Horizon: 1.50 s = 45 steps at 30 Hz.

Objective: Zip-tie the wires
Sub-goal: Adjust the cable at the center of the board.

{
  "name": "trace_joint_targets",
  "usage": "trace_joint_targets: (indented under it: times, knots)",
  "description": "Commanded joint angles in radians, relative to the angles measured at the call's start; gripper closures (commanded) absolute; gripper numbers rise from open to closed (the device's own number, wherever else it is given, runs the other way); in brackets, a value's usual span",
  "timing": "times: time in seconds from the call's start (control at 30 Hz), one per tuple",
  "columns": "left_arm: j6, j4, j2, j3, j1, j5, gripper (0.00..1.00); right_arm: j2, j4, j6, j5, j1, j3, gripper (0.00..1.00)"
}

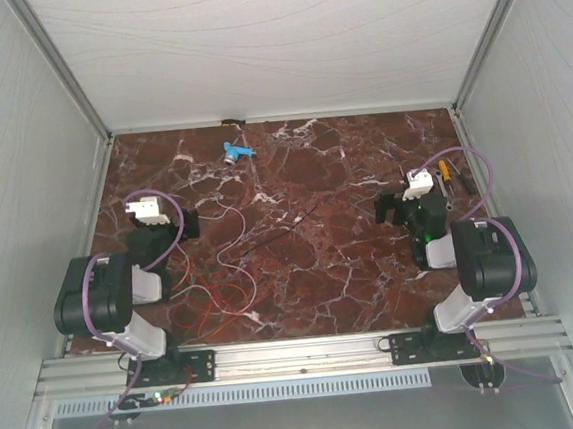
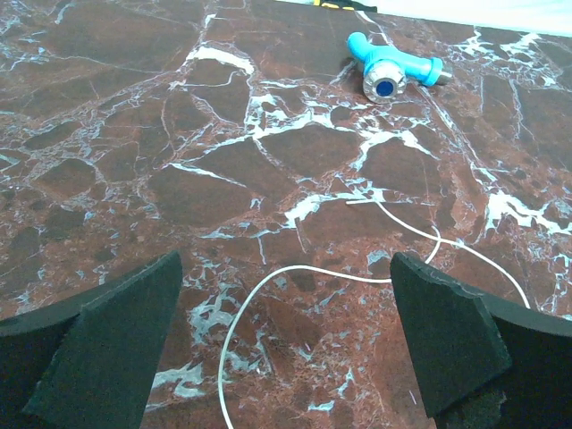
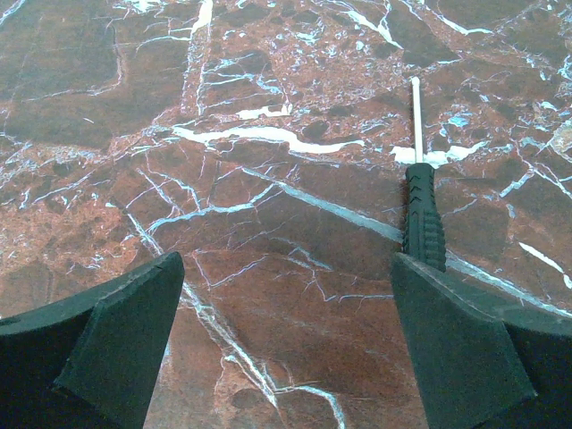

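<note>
Wires point(image 1: 222, 280) lie loose on the table point(image 1: 351, 259) near the left arm, one white strand point(image 2: 308, 267) below its spread, empty jaws. The right jaws are also spread wide, beside a screwdriver point(image 3: 423, 214).

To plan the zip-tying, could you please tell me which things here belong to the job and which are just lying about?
Job:
- the wires, red, orange and white, curling loosely

Lying about:
- blue plastic piece
- black-handled tool with a thin white shaft, purpose unclear
- hand tools at the right edge
</note>
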Motion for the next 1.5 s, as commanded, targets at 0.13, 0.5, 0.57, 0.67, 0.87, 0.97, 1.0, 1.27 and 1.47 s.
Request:
trace_joint_targets:
  times: [0.13, 0.5, 0.57, 0.67, 0.87, 0.97, 1.0, 1.27, 1.47]
  knots:
    - [-0.025, -0.120, -0.174, 0.042, -0.041, -0.175, 0.00, -0.131, -0.055, -0.056, 0.167, 0.075, 0.018, 0.02]
    - [-0.581, -0.844, -0.633, 0.151, -0.096, -0.303, 0.00, -0.560, -1.136, 0.539, 0.261, 0.160, 0.510, 0.02]
    - [-0.752, -1.063, -0.714, 0.196, -0.076, -0.289, 0.00, -0.570, -1.192, 0.543, 0.082, 0.109, 0.528, 0.02]
    - [-0.693, -1.258, -0.806, 0.277, -0.004, -0.096, 0.00, -0.582, -1.173, 0.509, -0.170, 0.087, 0.503, 0.02]
    - [-0.482, -1.688, -0.912, 0.513, 0.002, -0.085, 0.00, -0.589, -1.222, 0.440, -0.258, 0.302, 0.495, 0.02]
    - [-0.422, -1.805, -0.939, 0.574, 0.002, -0.034, 0.00, -0.588, -1.246, 0.407, -0.230, 0.466, 0.493, 0.02]
    - [-0.422, -1.833, -0.945, 0.579, 0.002, -0.017, 0.00, -0.580, -1.254, 0.404, -0.208, 0.507, 0.495, 0.02]
    - [-0.710, -1.777, -1.046, 0.370, -0.077, 0.103, 0.14, -0.385, -1.277, 0.398, 0.058, 0.845, 0.525, 0.02]
    - [-0.885, -1.719, -0.946, 0.245, -0.461, -0.151, 0.17, -0.229, -1.192, 0.458, 0.132, 0.916, 0.514, 0.05]
